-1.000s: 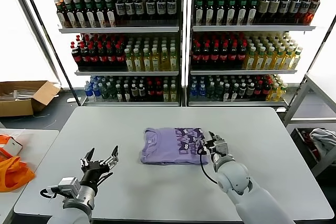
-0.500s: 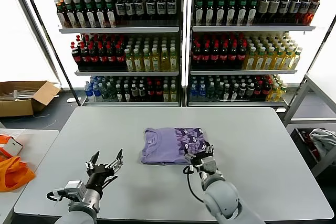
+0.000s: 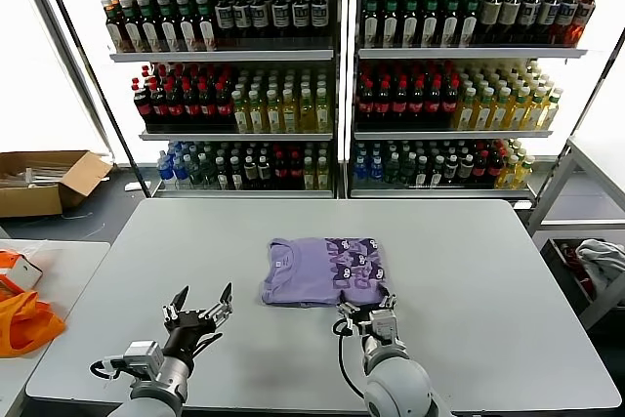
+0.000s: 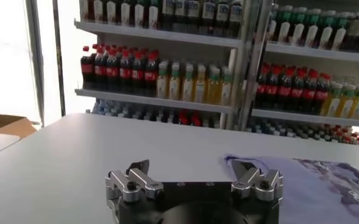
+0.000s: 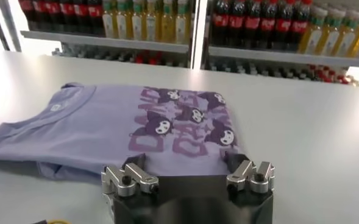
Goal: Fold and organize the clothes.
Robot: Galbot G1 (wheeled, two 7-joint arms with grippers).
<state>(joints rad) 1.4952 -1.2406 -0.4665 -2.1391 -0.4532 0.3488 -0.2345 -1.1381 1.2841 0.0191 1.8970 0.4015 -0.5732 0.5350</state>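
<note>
Looking down from the head camera, I see the lavender T-shirt (image 3: 324,271) lying folded into a neat rectangle near the middle of the grey table (image 3: 508,271), its dark printed pattern facing up on the side toward my right arm. My right gripper (image 3: 367,311) sits just at the shirt's near edge, fingers spread wide and holding nothing. My left gripper (image 3: 200,305) hovers over bare tabletop, well apart from the shirt, its claw spread and empty too. Behind the table stand shelves of bottled drinks (image 3: 293,95). From the left wrist, I see that claw (image 4: 194,176) gaping over the table, with a corner of the shirt (image 4: 325,182) off to one side. From the right wrist, the parted fingers (image 5: 188,173) frame the shirt's near edge, the cartoon print (image 5: 182,122) plainly visible just ahead of them.
</note>
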